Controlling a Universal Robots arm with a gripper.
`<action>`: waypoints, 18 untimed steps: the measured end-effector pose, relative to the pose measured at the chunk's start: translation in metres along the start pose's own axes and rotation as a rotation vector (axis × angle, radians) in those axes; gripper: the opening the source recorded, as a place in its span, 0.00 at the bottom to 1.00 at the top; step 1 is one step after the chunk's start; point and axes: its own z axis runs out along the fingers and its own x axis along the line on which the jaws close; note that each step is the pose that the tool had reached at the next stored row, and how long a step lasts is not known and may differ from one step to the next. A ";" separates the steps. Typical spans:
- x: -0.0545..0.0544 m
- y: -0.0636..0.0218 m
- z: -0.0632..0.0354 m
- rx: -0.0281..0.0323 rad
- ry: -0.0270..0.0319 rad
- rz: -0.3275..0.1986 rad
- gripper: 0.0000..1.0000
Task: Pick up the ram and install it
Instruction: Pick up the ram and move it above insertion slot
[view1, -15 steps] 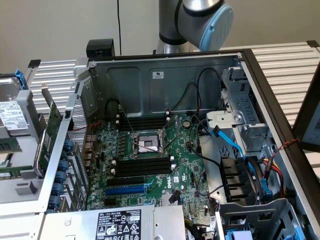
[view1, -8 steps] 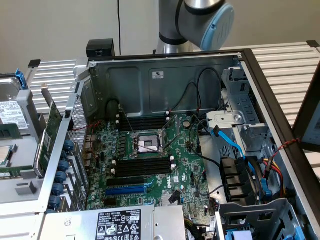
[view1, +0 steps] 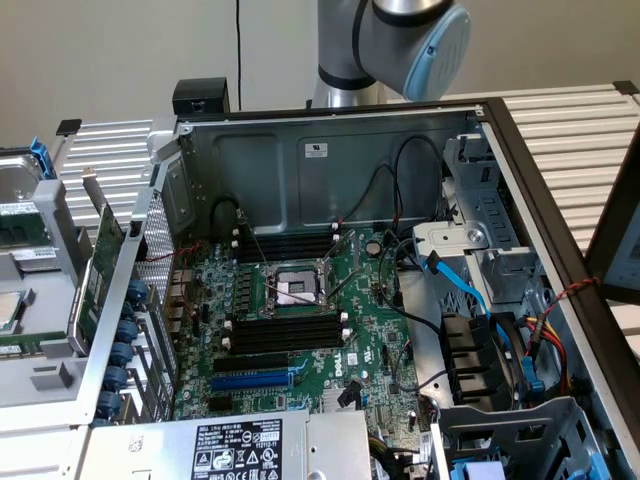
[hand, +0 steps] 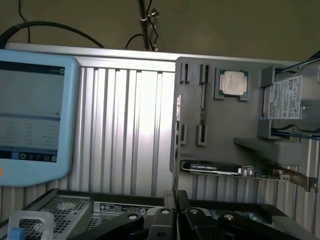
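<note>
A ram stick (hand: 202, 100) stands on edge in grey holders on the parts tray (hand: 225, 130), thin and green. A second thin stick is held in my gripper, seen edge-on. In the exterior view the first ram (view1: 24, 224) lies on the tray at the far left, outside the case. My gripper (hand: 175, 201) hangs above the open computer case, well short of the tray. Its black fingers (hand: 183, 205) are closed on the thin ram stick. The black memory slots (view1: 290, 330) with white end clips lie beside the processor socket (view1: 297, 288).
The tray also holds a processor chip (hand: 232, 82), a hard drive (hand: 285, 97) and an expansion card (hand: 225, 169). A blue-framed touchscreen pendant (hand: 30, 115) lies on the ribbed metal table (hand: 125, 130). Cables (view1: 470, 290) and drive cages crowd the case on the exterior view's right. The arm's joint (view1: 410, 35) rises behind the case.
</note>
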 end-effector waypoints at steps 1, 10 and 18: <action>0.000 -0.0027 -0.0022 -0.0025 -0.0001 -0.001 0.14; 0.001 -0.0250 -0.0087 -0.0534 -0.0014 -0.006 0.14; 0.002 -0.0519 -0.0141 -0.0544 -0.0016 -0.007 0.14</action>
